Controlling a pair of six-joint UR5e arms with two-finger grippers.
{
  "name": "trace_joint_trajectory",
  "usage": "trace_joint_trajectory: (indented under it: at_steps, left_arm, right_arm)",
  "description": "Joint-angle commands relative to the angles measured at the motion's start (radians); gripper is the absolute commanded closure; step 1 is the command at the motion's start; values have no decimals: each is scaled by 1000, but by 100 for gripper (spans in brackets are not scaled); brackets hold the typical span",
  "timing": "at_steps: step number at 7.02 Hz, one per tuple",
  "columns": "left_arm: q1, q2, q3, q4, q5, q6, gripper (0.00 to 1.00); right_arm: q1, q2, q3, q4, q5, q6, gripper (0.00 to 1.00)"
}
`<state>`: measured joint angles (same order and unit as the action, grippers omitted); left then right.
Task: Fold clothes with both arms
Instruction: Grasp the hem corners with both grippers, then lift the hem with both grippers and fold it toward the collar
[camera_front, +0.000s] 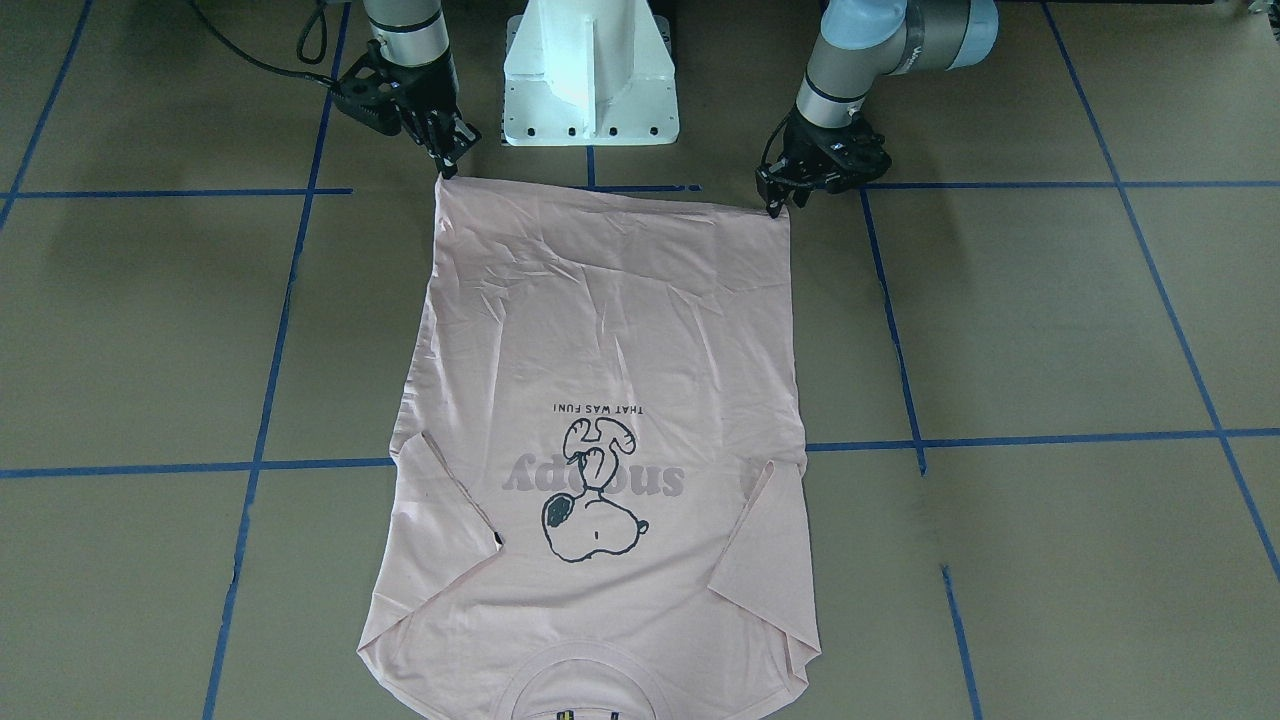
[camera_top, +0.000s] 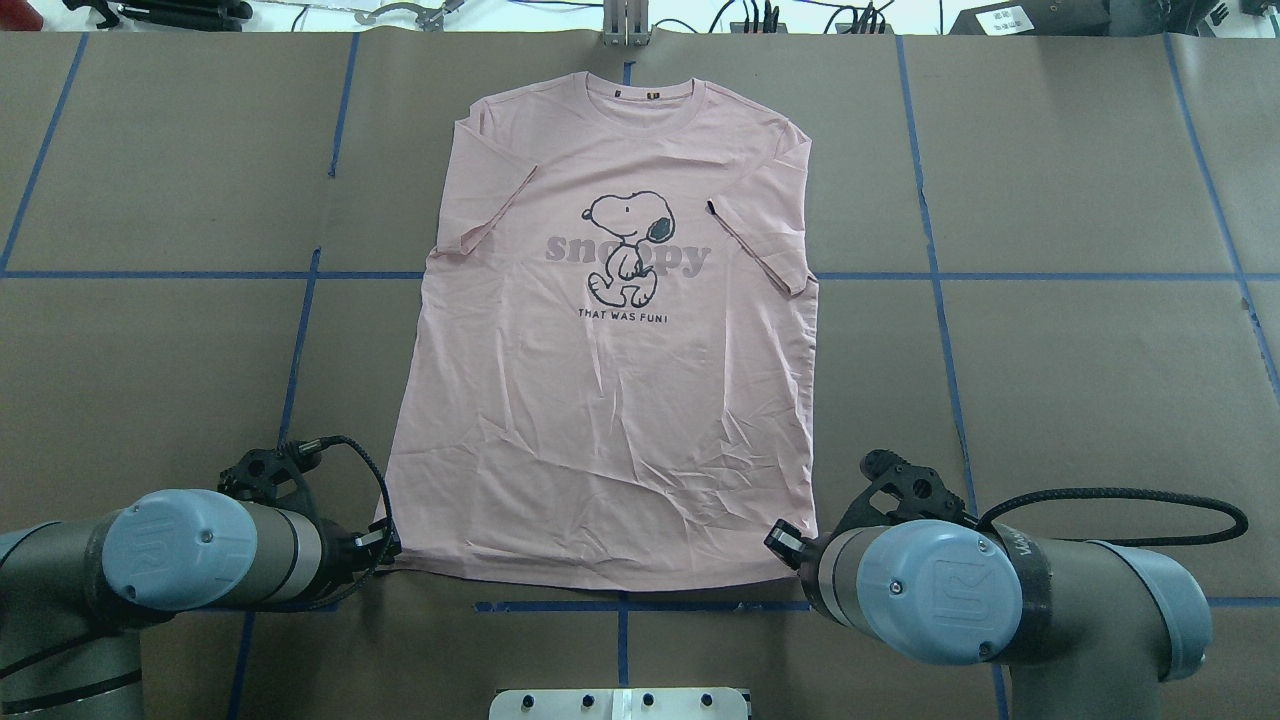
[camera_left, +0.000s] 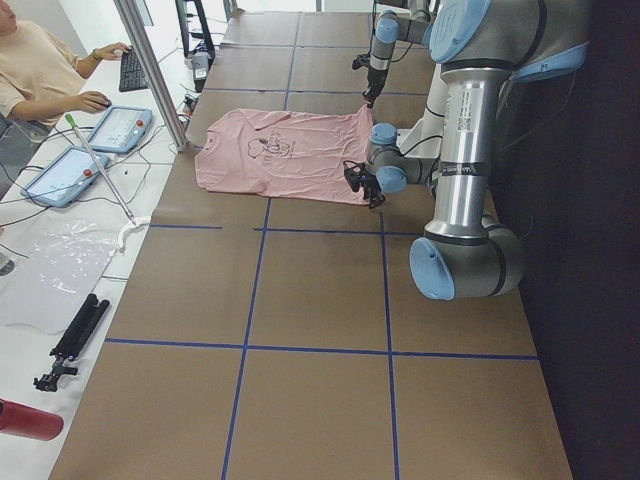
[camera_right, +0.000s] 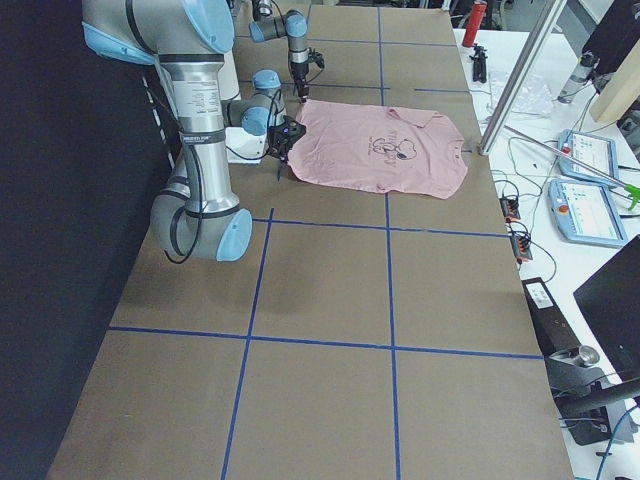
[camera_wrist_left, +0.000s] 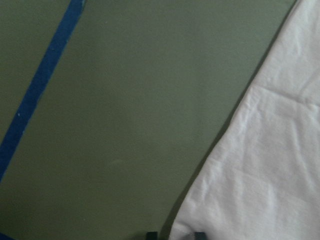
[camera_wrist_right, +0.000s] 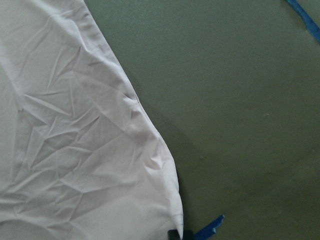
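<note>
Pink T-shirt (camera_front: 600, 330) lies flat, collar (camera_front: 580, 658) cut off in the front view.

On my count: pink T-shirt (camera_top: 610, 400), one; my arms, two, left arm (camera_top: 180, 550) and right arm (camera_top: 940, 590); my grippers, two, left gripper (camera_front: 775, 205) and right gripper (camera_front: 447, 165); white pedestal base (camera_front: 590, 70), one; blue-edged control tablets (camera_left: 120, 128), two; person (camera_left: 40, 70), one; keyboard (camera_left: 131, 68), one
</note>
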<state>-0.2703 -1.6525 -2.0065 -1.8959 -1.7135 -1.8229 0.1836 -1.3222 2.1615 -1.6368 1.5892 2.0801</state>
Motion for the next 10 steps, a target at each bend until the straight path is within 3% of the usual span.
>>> trace_joint_trajectory:
  at_steps: [1, 3, 6, 8, 9, 10]
  left_arm:
    - [2, -4, 3, 1, -2, -1, 55]
    - [2, -6, 5, 3, -2, -3, 100]
    - [2, -16, -18, 3, -5, -4, 100]
    - [-1, -7, -101, 33, -8, -7, 100]
    - [17, -10, -173, 131, 0, -44, 100]
    - [133, -12, -248, 229, 18, -96, 100]
  right_arm:
    - [0, -2, -2, 0, 0, 0, 100]
    - [0, 0, -2, 0, 0, 0, 100]
    - [-1, 0, -12, 2, 0, 0, 100]
    - [0, -3, -2, 2, -2, 0, 100]
    - [-36, -17, 20, 2, -8, 2, 100]
    - [-89, -76, 81, 2, -11, 0, 100]
